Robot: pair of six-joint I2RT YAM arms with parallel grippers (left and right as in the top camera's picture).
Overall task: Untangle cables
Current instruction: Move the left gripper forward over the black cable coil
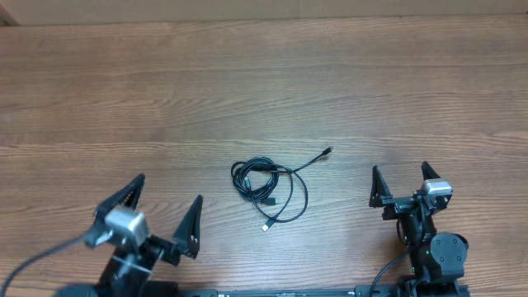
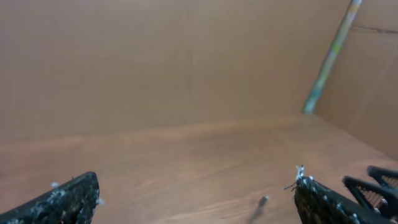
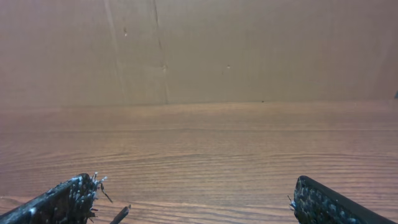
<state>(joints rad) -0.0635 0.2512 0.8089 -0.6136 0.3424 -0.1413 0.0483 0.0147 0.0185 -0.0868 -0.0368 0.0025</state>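
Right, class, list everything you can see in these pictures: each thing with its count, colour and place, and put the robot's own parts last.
cables: one tangled bunch, strands too thin to count, black, middle of the table
table: one, brown wood, under everything
wall: one, plain brown, beyond the table's far edge
pole: one, pale greenish, slanted, upper right of the left wrist view
left gripper: one, black, open, near edge, left of the cables
right gripper: one, black, open, near edge, right of the cables
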